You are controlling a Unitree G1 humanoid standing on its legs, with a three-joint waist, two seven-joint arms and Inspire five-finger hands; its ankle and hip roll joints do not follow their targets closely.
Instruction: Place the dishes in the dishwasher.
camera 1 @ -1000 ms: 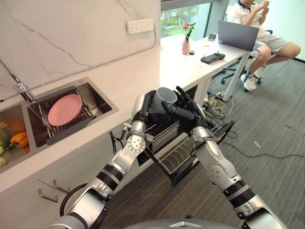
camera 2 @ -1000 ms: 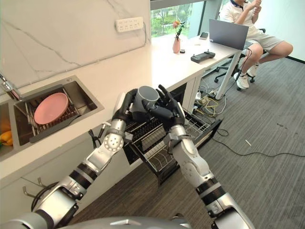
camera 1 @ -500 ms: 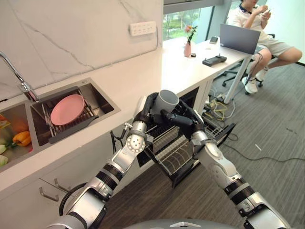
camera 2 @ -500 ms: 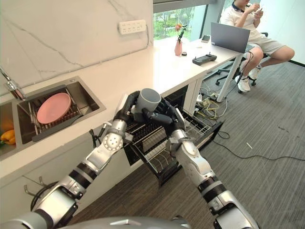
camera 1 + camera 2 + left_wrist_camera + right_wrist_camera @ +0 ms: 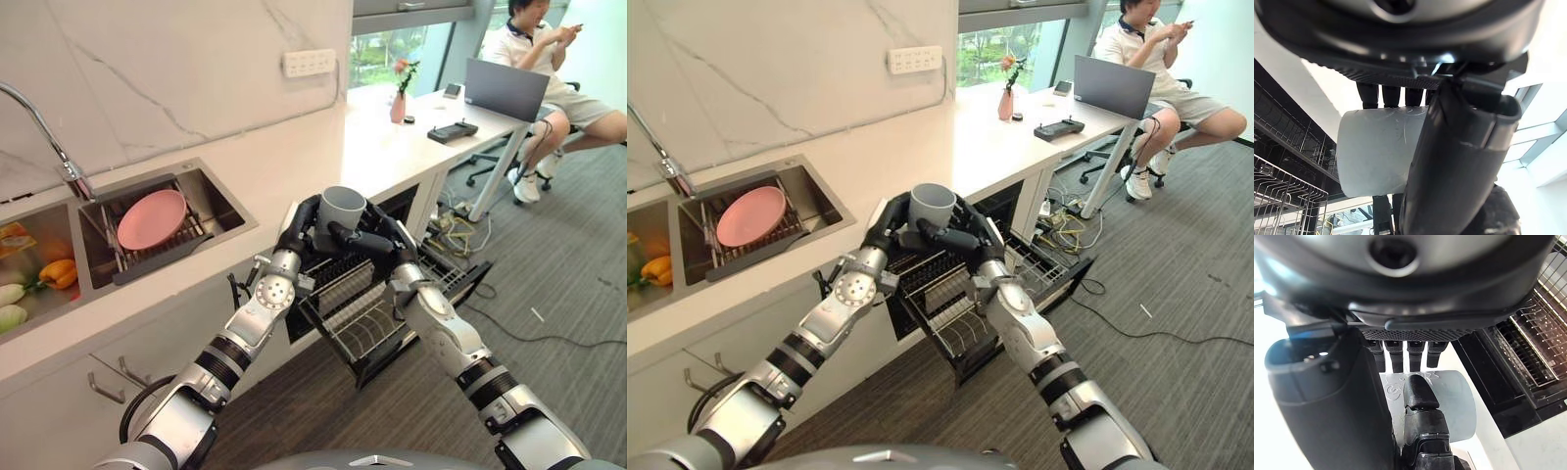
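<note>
A long white desk (image 5: 294,157) runs along the marble wall, with a steel sink (image 5: 211,201) sunk into it. Below its front edge the dishwasher (image 5: 387,328) stands open, its wire rack (image 5: 358,318) pulled out over the grey carpet. In the sink a pink plate (image 5: 150,217) rests on a dark drying rack. At the far end of the desk a person (image 5: 544,59) sits behind a laptop (image 5: 506,88), near a small pink vase (image 5: 398,106). A grey cup (image 5: 342,208) is held upright above the pulled-out rack, in the left hand. The left hand (image 5: 297,227) has its fingers curled around one side of the cup; the right hand (image 5: 377,240) is open at the opposite side, thumb across the cup wall.
</note>
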